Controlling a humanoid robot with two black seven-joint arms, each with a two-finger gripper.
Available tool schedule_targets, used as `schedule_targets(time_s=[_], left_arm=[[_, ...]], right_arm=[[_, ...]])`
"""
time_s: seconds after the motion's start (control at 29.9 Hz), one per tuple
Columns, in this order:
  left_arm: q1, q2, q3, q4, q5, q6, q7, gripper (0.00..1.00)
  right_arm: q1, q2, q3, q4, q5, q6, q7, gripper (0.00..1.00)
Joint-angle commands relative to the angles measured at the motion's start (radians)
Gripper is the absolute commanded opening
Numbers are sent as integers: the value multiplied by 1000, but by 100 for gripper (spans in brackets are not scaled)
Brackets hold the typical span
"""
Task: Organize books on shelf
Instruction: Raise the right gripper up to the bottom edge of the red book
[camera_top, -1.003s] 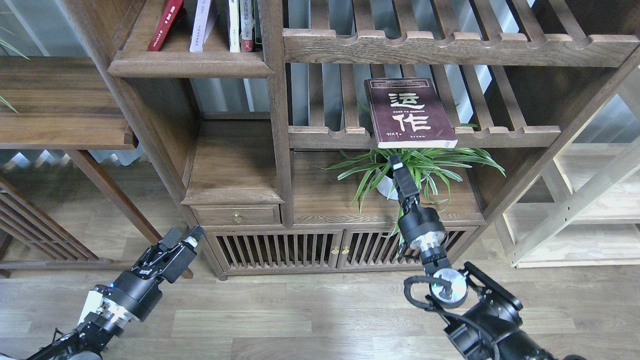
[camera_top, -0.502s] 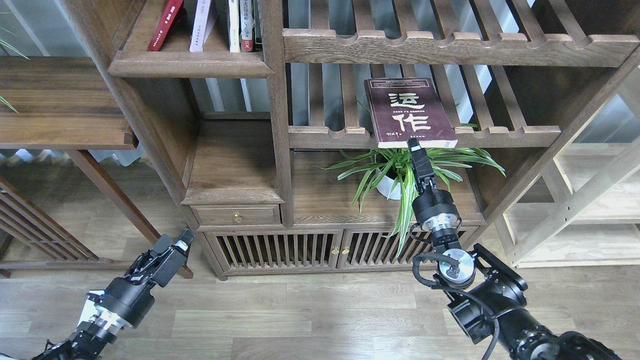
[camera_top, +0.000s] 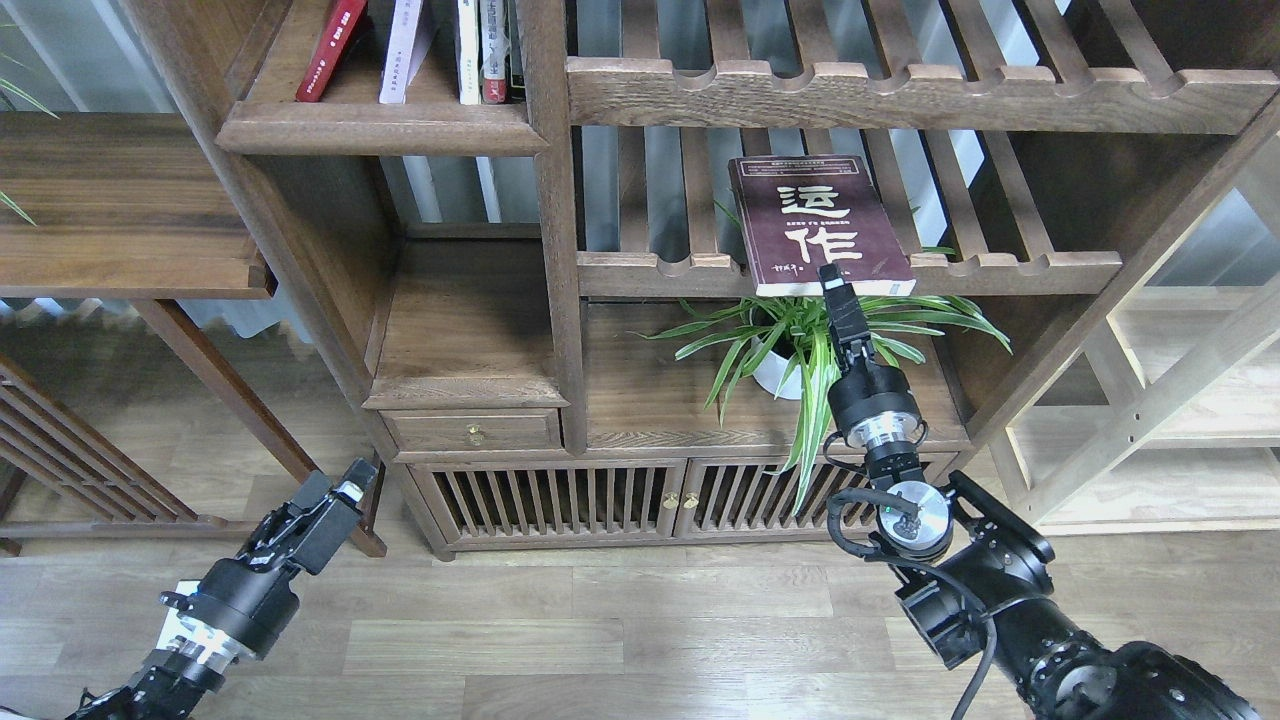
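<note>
The maroon book (camera_top: 820, 225) lay flat on a slatted rack (camera_top: 1000, 268), overhanging its front. The right pincer (camera_top: 838, 290) met its lower edge; the left pincer (camera_top: 335, 498) hung low. Both were open.

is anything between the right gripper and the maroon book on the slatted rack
Nothing visible. The right gripper has its tip at the near edge of the maroon book. The potted plant spreads below and around the gripper, not between it and the book.
</note>
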Motion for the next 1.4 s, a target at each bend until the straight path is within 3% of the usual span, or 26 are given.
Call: schedule_targets(time_s=[0.0, 1.37], left_arm=[[19, 3, -15, -7, 0, 0, 0, 99], [123, 14, -101, -15, -4, 0, 0, 99]], right_arm=[[9, 0, 0, -16, 4, 0, 0, 100], [124, 0, -40, -121, 83, -83, -8, 100]])
